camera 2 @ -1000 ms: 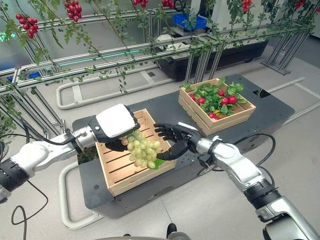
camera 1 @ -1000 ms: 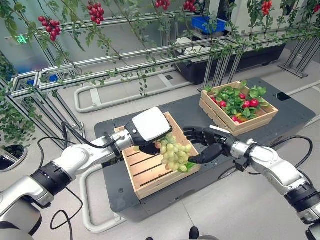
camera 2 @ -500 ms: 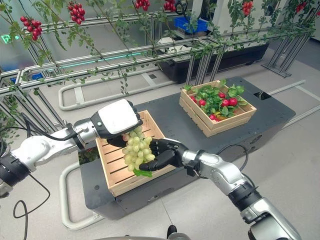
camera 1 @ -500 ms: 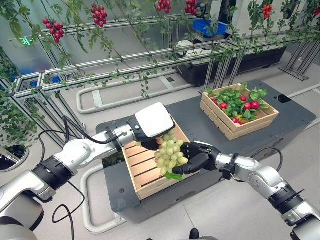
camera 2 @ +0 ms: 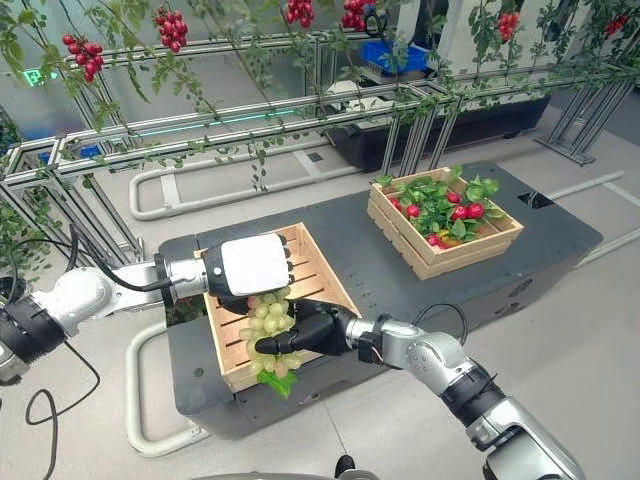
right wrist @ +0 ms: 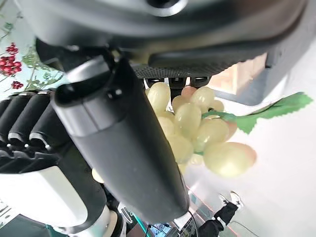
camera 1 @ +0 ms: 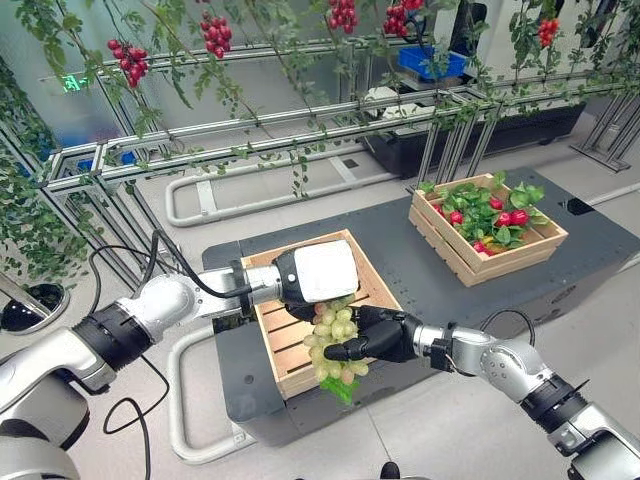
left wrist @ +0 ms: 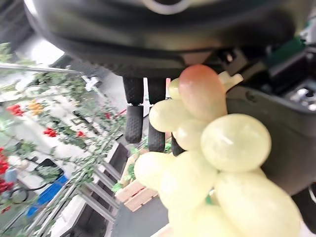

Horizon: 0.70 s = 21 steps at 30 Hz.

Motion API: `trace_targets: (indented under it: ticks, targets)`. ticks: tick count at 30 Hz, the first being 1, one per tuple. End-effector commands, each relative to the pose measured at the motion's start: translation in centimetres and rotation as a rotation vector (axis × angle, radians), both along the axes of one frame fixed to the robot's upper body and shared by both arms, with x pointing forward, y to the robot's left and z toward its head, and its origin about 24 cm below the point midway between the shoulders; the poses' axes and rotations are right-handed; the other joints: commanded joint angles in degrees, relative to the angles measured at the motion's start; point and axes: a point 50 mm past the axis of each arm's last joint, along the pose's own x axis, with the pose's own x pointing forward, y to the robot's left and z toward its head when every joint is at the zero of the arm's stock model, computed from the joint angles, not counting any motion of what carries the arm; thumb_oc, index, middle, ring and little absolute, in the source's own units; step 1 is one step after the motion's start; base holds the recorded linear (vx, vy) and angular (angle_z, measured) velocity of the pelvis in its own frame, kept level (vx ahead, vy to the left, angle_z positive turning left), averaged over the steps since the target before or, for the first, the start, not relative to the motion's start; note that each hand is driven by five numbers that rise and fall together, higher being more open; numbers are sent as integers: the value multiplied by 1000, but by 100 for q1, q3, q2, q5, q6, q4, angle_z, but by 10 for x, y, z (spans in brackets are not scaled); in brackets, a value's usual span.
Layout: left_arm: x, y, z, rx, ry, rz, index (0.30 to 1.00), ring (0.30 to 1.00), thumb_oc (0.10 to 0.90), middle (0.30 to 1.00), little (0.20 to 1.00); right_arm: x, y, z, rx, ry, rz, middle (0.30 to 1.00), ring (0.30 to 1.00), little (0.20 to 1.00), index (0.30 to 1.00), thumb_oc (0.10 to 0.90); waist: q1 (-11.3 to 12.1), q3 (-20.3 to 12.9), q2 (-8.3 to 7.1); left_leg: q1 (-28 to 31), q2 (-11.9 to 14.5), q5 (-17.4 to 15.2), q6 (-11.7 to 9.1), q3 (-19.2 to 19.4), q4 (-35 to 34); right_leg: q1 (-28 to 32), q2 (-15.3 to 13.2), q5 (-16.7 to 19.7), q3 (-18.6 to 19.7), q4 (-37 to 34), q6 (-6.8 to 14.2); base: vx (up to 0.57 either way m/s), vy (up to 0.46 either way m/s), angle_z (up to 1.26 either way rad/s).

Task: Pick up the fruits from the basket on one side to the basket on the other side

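Both hands are at the green grape bunch (camera 1: 333, 338): left hand (camera 1: 312, 276) grips its top, right hand (camera 1: 372, 335) is open at its side, over the near wooden crate's (camera 1: 272, 336) front edge. Far crate (camera 1: 487, 232) holds red fruit.

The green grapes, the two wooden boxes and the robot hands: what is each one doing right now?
Bunch of green grapes: held up over the near crate's front edge.
Left robot hand: curled on the bunch's top.
Right robot hand: open at the bunch's side.
Near slatted wooden crate: looks empty.
Far wooden crate: full of red fruits and leaves.
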Motion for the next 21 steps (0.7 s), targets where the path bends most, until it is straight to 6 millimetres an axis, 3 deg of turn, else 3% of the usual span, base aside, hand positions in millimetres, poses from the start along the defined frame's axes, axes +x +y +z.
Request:
trace_targets:
  ticks: [1,5,16,17,18,19,20,21]
  targets:
    - [21,-16,28,-11,-100,-67,300,300,400,300,300,22,42,81,363,-210,110,900,900,900,900,800,20,-387,-56,66,21,-637,-64,-198,13,531,-322,-668,-136,13,329,0,0,0]
    - [21,-15,28,-49,-88,-74,300,300,400,300,300,23,43,85,351,-203,118,900,900,900,900,800,8,-397,-66,65,14,-638,-66,-213,13,526,-317,-678,-113,13,330,0,0,0]
    - [18,-29,45,-217,-172,-105,300,300,400,300,300,13,45,59,357,-62,113,900,900,900,900,800,64,-368,-83,61,22,-629,-53,-250,13,540,-315,-680,-161,13,298,0,0,0]
    - [17,-31,44,-217,-174,-109,300,300,400,300,300,12,46,57,363,-52,105,869,869,869,869,780,62,-364,-80,62,22,-629,-51,-254,13,540,-315,-680,-162,13,294,0,0,0]
    - [17,-31,43,-215,-175,-112,300,300,400,300,300,11,47,57,369,-47,101,752,752,752,752,701,60,-360,-79,62,22,-630,-50,-257,13,540,-315,-681,-163,13,293,0,0,0]
    - [16,-32,43,-212,-176,-121,300,300,400,300,300,10,48,56,381,-35,88,368,368,368,368,445,57,-354,-78,64,21,-632,-50,-263,13,543,-314,-685,-163,13,291,0,0,0]
    - [15,-33,43,-214,-177,-130,300,300,400,300,300,10,49,55,392,-24,81,300,300,300,300,400,57,-352,-78,65,20,-632,-51,-268,13,546,-314,-686,-163,13,289,0,0,0]
    - [15,-33,43,-219,-178,-133,300,300,400,300,300,9,49,54,396,-18,78,300,300,300,300,400,58,-353,-77,65,19,-632,-51,-270,13,546,-313,-688,-162,13,289,0,0,0]
